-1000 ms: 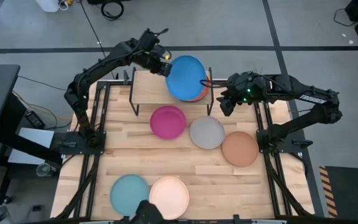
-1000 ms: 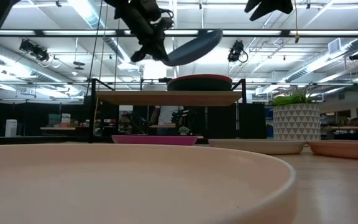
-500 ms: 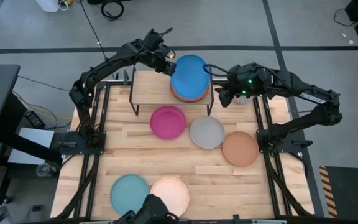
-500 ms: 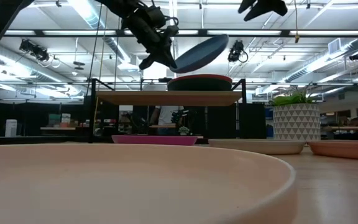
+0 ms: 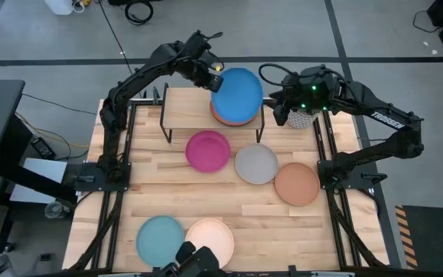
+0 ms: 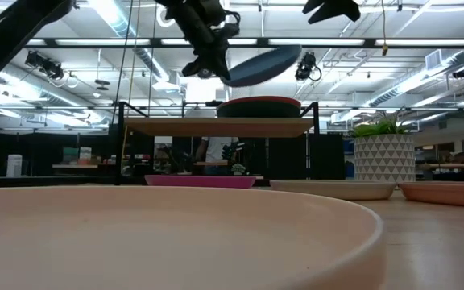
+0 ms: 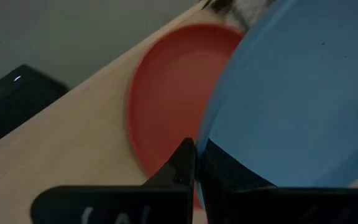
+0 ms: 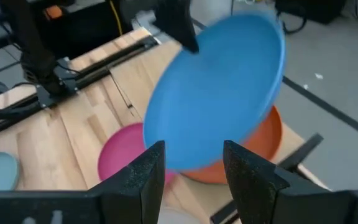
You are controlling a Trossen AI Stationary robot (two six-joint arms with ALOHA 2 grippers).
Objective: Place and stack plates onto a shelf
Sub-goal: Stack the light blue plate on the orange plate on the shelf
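The left tool (image 5: pixel 212 75) pinches the blue plate (image 5: pixel 238 95) at its nine o'clock rim, tilted above the orange plate (image 7: pixel 166 99) on the shelf (image 5: pixel 187 106); the right tool (image 5: pixel 277 106) hovers spread at three o'clock.

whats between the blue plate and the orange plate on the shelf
Nothing: the low view shows a bare gap of air between the tilted blue plate, pinched by the left gripper, and the orange plate below.

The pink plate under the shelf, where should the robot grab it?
Probably by its rim, on the edge facing the table's front. The pink plate lies flat, half beneath the shelf, so coming from behind looks blocked; the grey plate crowds its right side.
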